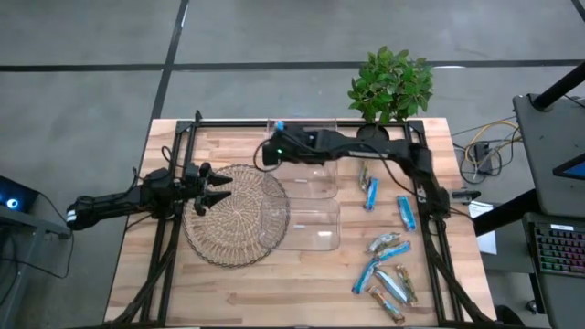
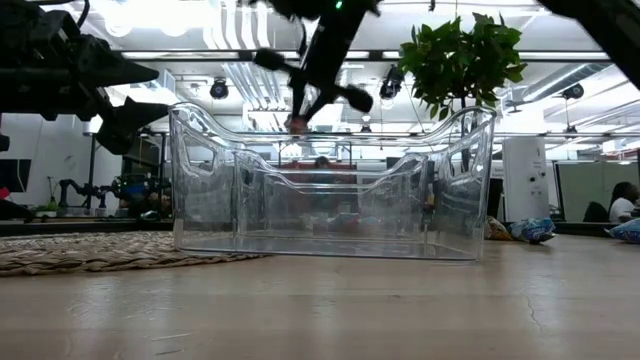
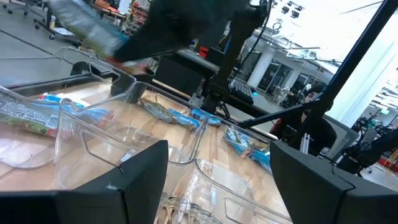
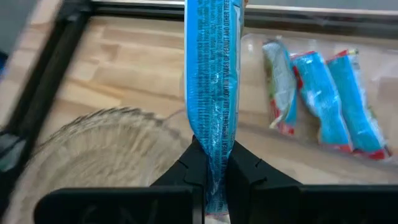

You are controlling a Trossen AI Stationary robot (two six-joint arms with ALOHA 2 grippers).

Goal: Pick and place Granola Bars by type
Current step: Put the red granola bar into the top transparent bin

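My right gripper (image 4: 211,163) is shut on a bright blue granola bar (image 4: 211,68), high over the left end of the far clear bin (image 1: 322,174). That bin holds three bars (image 4: 323,93), blue and silvery-green. Several more bars (image 1: 388,265) lie loose on the table's right side. A second clear bin (image 1: 306,228) stands nearer, partly on a round woven mat (image 1: 228,215). My left gripper (image 1: 212,185) is open and hovers over the mat's left edge, touching nothing. My right gripper pinches the blue bar between its two fingers at one end (image 4: 211,152), coming from above. The bar runs lengthwise straight out past the fingertips, along the fingers. It is lifted clear of bin and table.
A potted plant (image 1: 391,82) stands at the far edge. Black frame rails (image 1: 174,228) run along the table's left, right and far sides. In the low view the near bin (image 2: 330,190) fills the middle. Bare wood lies along the near edge (image 1: 274,292).
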